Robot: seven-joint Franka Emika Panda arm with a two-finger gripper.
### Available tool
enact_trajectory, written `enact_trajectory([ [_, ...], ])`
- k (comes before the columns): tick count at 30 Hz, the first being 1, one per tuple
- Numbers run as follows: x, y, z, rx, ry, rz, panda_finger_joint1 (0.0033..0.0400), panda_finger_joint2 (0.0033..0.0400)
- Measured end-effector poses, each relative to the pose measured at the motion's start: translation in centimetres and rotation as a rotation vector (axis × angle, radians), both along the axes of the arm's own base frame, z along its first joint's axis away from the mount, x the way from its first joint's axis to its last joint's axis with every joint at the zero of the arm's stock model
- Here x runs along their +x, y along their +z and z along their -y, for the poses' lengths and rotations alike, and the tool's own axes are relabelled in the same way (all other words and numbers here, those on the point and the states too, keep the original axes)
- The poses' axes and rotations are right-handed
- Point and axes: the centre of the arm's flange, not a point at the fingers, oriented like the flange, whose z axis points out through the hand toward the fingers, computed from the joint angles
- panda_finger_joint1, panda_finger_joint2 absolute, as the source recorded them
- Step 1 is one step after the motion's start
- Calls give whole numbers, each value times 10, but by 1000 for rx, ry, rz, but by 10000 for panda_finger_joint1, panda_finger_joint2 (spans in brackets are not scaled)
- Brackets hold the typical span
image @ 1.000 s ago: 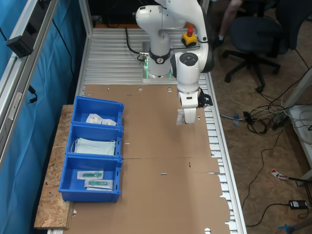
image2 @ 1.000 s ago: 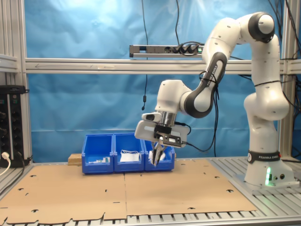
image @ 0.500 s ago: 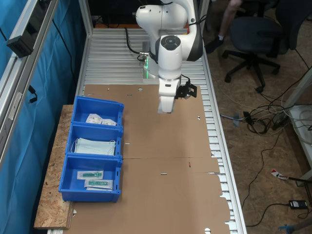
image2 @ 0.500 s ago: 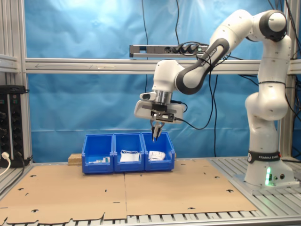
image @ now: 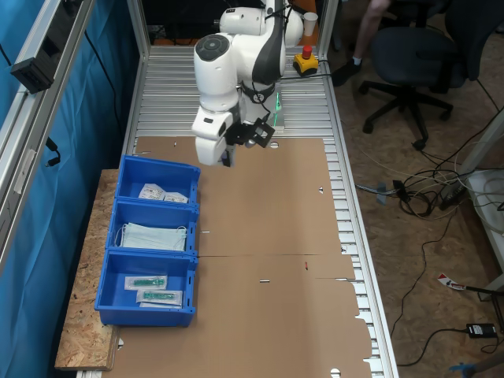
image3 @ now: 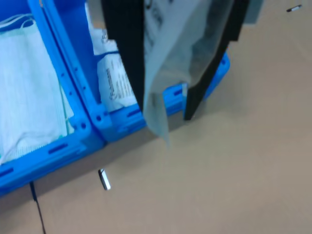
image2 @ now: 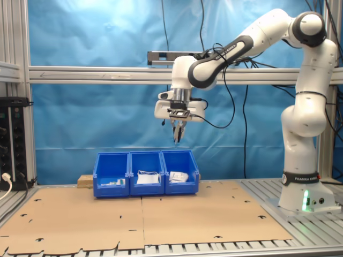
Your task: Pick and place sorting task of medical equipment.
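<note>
One packet (image3: 168,53): in the wrist view it is hanging between the two dark fingers (image3: 124,48), pinched near its upper part, its lower corner drooping free at mid-frame.
Gripper (image2: 177,134): it is pinching the packet, jaws nearly together; it is hovering high in the second exterior view's centre, above the bins (image2: 146,174).
Handling: the packet is looking thin, light and limp, bending under its own weight; probably slick film, so a firm pinch well in from the edge should suit it, and it will likely flutter on release.
Bins below: in the first exterior view the upper bin (image: 157,183) is holding similar white packets (image: 151,191), the middle one masks (image: 153,236), the lower one clear packs with green sticks (image: 150,282).
Hard to make out: the print on the held packet is blurring; in the first exterior view the gripper (image: 226,160) is hiding most of the packet, and how far the fingers are overlapping it is unclear.
Farther off: a person's leg (image: 368,31) and a chair (image: 409,55) are showing, cut off, in the first exterior view's upper right.
</note>
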Motion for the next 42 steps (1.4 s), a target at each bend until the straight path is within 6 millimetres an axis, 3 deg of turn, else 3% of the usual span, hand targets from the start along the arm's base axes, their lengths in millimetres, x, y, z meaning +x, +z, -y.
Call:
enact_trajectory([
  [9, -20, 3, 51, 25, -100, -39, 55, 55],
  [20, -40, 0, 92, 38, -189, -39, 55, 55],
  [27, -46, -8, 108, 40, -225, -42, 55, 55],
  [42, -50, -44, 138, 21, -292, -65, 55, 55],
])
